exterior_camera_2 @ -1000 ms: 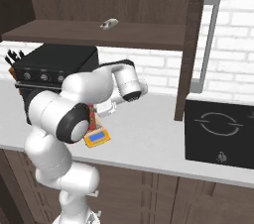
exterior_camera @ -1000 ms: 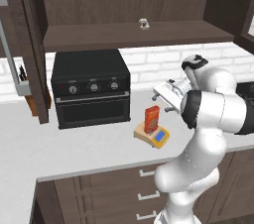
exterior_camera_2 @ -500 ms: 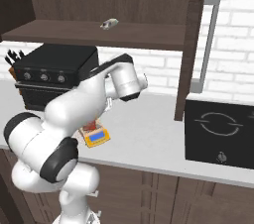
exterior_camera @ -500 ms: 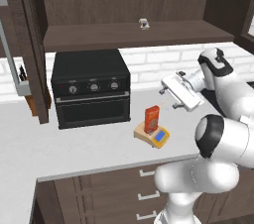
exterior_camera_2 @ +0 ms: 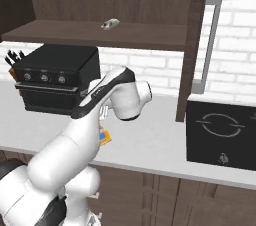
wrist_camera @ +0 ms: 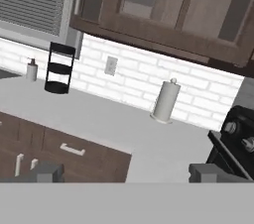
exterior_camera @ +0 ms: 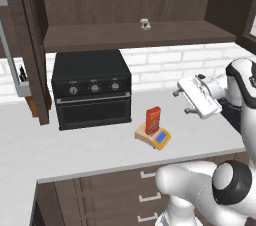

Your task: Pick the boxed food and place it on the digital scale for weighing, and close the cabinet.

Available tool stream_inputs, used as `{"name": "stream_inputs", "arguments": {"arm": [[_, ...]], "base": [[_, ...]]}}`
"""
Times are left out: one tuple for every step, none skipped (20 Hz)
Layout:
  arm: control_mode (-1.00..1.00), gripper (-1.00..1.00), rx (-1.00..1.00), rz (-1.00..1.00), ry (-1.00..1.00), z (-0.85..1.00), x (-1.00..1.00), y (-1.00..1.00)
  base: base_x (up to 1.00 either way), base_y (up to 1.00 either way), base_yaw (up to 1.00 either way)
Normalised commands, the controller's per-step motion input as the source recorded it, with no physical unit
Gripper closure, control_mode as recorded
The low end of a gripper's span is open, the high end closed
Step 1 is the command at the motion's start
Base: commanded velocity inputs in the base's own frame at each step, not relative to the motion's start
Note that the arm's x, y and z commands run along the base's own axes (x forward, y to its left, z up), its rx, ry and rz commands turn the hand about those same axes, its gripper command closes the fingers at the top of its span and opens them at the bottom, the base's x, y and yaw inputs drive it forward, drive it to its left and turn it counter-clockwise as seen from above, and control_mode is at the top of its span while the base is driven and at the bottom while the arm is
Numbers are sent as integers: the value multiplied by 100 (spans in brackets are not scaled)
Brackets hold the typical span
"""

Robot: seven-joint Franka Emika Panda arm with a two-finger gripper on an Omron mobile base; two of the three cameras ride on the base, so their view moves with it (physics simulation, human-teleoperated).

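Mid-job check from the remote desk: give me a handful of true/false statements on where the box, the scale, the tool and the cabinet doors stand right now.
1. The boxed food stands upright on the digital scale. True.
2. The tool is shut on the boxed food. False: its fingertips stand wide apart with nothing between them, and the box is alone on the scale.
3. The scale sits inside the toaster oven. False: it rests on the counter, in front and to the right of the oven.
4. The cabinet is closed. False: its doors stand open, showing the shelf and a small object on it.
5. The hand view shows a paper towel roll on a counter. True.
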Motion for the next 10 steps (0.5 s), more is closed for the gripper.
{"name": "stream_inputs", "arguments": {"arm": [[-100,-100,7,-13,0,-13,-43,-24],[-100,-100,18,-17,-4,-18,-64,-40],[-100,-100,20,-16,-3,-12,-36,-49],[-100,-100,23,-9,0,-4,-25,-69],[-100,-100,24,-6,0,-4,-23,-77],[-100,-100,25,-5,-2,-4,-20,-88],[-100,-100,26,-4,-1,-1,-19,-93],[-100,-100,29,-6,-1,-4,-21,-99],[-100,-100,29,-6,-4,-9,-25,-97],[-100,-100,29,-7,-6,-19,-32,-92]], "base": [[0,0,0],[0,0,0],[0,0,0],[0,0,0],[0,0,0],[0,0,0],[0,0,0],[0,0,0],[0,0,0],[0,0,0]]}}
